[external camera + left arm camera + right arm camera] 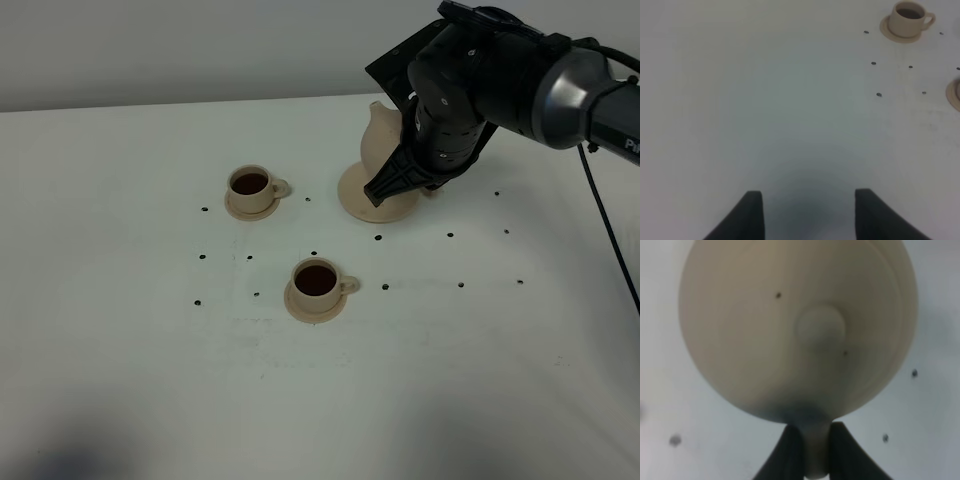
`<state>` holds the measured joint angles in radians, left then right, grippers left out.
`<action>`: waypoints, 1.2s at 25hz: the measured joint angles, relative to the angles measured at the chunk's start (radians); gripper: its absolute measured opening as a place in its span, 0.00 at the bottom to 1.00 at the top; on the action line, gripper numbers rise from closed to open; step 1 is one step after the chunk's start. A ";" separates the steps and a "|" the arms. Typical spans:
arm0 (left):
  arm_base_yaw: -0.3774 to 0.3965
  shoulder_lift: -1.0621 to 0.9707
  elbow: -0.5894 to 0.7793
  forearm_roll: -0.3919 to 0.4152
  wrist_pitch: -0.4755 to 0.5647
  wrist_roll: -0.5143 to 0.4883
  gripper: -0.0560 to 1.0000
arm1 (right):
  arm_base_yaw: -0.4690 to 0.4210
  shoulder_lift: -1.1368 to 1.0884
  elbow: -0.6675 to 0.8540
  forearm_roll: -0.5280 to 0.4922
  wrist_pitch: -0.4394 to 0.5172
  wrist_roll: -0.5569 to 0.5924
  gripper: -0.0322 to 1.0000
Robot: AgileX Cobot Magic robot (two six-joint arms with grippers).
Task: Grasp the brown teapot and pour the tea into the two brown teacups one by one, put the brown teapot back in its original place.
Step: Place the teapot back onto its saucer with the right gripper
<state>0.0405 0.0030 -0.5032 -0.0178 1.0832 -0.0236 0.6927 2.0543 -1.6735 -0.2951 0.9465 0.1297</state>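
Observation:
The brown teapot (379, 134) stands upright over the wide round saucer (356, 204), its original place; I cannot tell whether it rests on it. My right gripper (402, 178) is shut on the teapot's handle. The right wrist view looks down on the teapot (765, 330) and its lid knob (820, 327), with the gripper (815, 434) closed on the handle (815, 455). Two brown teacups on small saucers hold dark tea: one at the back left (250, 186), one nearer the front (316, 280). My left gripper (807, 215) is open and empty over bare table.
The white table (120, 300) has small dark holes around the cups. The left wrist view shows one teacup (907, 19) far off and the rim of another saucer (955, 95) at the frame's edge. The right arm (560, 90) reaches in from the back right.

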 joint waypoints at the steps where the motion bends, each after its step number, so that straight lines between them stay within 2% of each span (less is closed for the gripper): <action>1: 0.000 0.000 0.000 0.000 0.000 0.000 0.43 | -0.007 0.017 -0.011 0.010 -0.007 0.000 0.13; 13: 0.000 0.000 0.000 0.000 0.000 0.000 0.43 | -0.032 0.186 -0.161 0.117 -0.023 -0.004 0.13; 21: 0.000 0.000 0.000 0.000 0.000 0.000 0.43 | -0.032 0.271 -0.251 0.135 0.044 -0.004 0.13; 30: 0.000 0.000 0.000 0.000 0.000 0.000 0.43 | -0.032 0.283 -0.278 0.147 0.051 -0.004 0.13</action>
<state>0.0405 0.0030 -0.5032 -0.0178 1.0832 -0.0236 0.6611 2.3371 -1.9515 -0.1485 0.9978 0.1261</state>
